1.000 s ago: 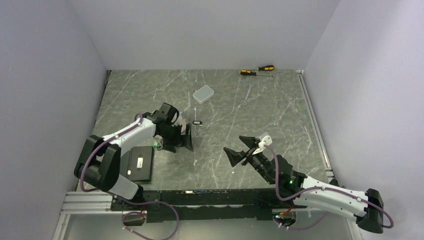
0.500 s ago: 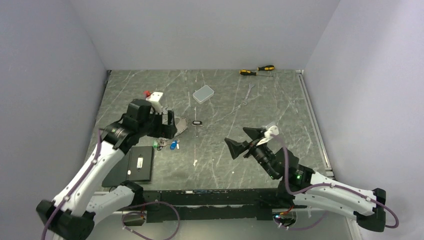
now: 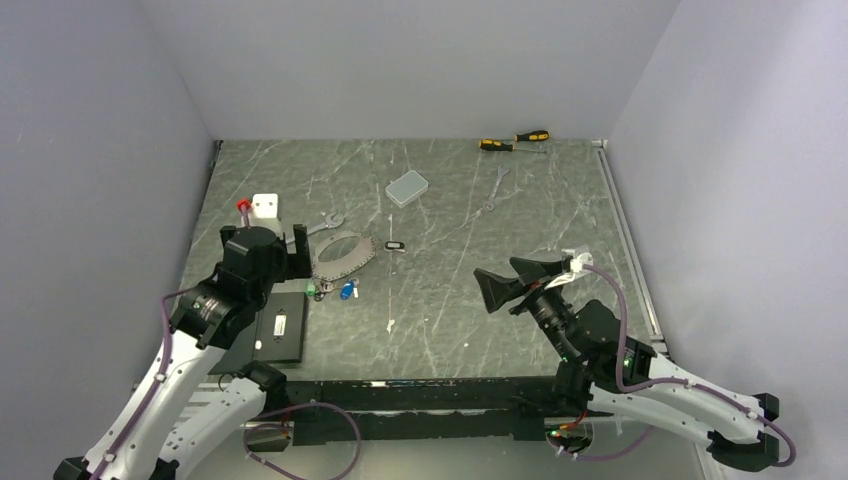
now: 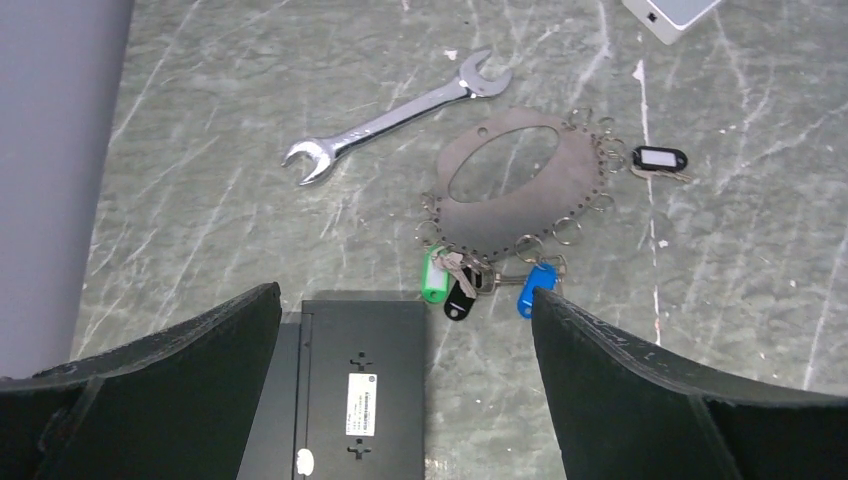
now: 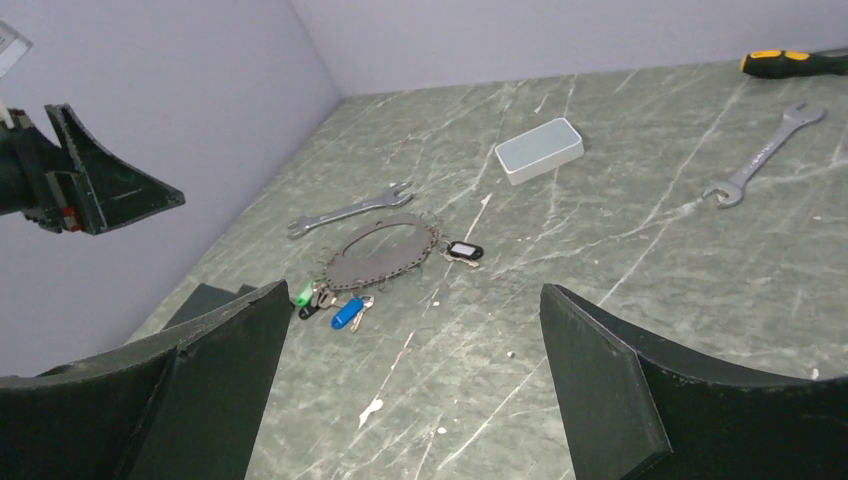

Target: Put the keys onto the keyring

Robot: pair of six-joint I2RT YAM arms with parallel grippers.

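The keyring is a grey oval plate edged with small rings, lying left of centre; it also shows in the top view and the right wrist view. A green key, a black key and a blue key lie bunched at its near edge, touching its rings. A black-tagged key lies by its right edge. My left gripper is open and empty, raised above the keys' near side. My right gripper is open and empty, raised far right of the keyring.
A black flat box lies under my left gripper, just near the keys. A silver wrench lies beyond the keyring. A grey box, a second wrench and screwdrivers lie at the back.
My left arm has lifted and drawn back to the left, uncovering the keyring and the keys. My right gripper has risen and shifted slightly right. Both stay open.
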